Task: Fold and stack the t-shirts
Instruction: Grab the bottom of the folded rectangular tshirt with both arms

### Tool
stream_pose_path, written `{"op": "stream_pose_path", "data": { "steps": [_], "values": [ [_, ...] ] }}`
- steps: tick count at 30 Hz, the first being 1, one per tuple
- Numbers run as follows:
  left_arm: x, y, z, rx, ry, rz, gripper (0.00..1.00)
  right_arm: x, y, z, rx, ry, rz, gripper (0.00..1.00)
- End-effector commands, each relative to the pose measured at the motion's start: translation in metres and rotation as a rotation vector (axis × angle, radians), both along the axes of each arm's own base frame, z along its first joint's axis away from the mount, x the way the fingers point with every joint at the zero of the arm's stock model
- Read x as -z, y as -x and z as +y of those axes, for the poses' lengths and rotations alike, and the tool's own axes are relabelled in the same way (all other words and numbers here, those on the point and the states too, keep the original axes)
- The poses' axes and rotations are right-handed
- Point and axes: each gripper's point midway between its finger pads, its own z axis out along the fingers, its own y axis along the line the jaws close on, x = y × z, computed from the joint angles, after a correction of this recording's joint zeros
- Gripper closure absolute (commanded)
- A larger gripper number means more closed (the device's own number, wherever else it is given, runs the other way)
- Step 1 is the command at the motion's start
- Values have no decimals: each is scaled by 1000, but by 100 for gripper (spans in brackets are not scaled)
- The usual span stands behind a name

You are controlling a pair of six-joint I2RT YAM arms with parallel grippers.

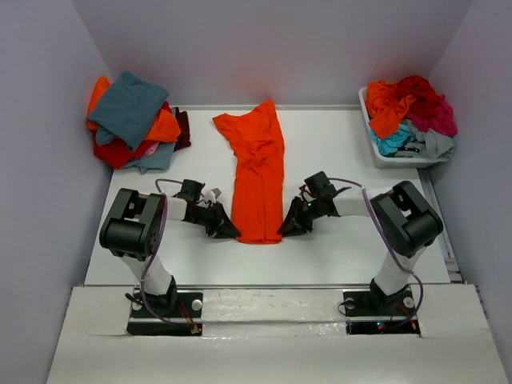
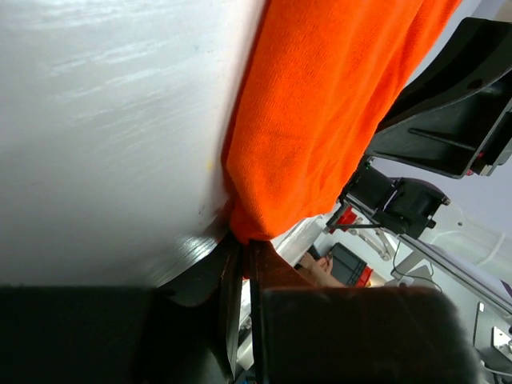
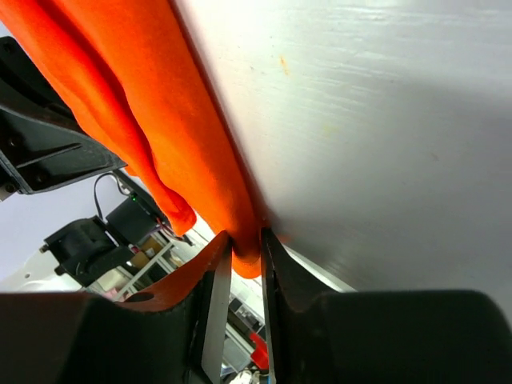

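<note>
The left claw (image 2: 240,252) is closed to a slit, pinching the near left corner of the orange shirt (image 2: 320,120). The right claw (image 3: 246,240) is still slightly open around its near right corner. Both arms reach low and inward over the tabletop (image 1: 336,144). Only the overhead view shows the shirt's long strip, with a shirt pile (image 1: 132,120) far to its left and a bin (image 1: 396,162) far to its right.

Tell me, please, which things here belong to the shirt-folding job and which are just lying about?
Part of the job:
- bright orange cloth t-shirt, near left corner pinched by the left gripper, near right corner between the right gripper's still open fingers
- pile of folded cloth shirts, far left
- heap of crumpled cloth shirts, far right

Just lying about:
- white plastic bin under that heap
- white table
</note>
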Motion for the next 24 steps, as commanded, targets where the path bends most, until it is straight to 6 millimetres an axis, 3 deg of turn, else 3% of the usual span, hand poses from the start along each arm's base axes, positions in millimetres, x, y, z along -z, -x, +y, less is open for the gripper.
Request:
{"op": "stream_pose_path", "data": {
  "steps": [1, 24],
  "values": [
    [16, 0, 12, -7, -97, -10, 84, -2, -4, 1, -11, -7, -10, 74],
    [27, 14, 18, 36, -128, 22, 86, 4, -7, 12, -31, -67, 30, 71]
  ]
}}
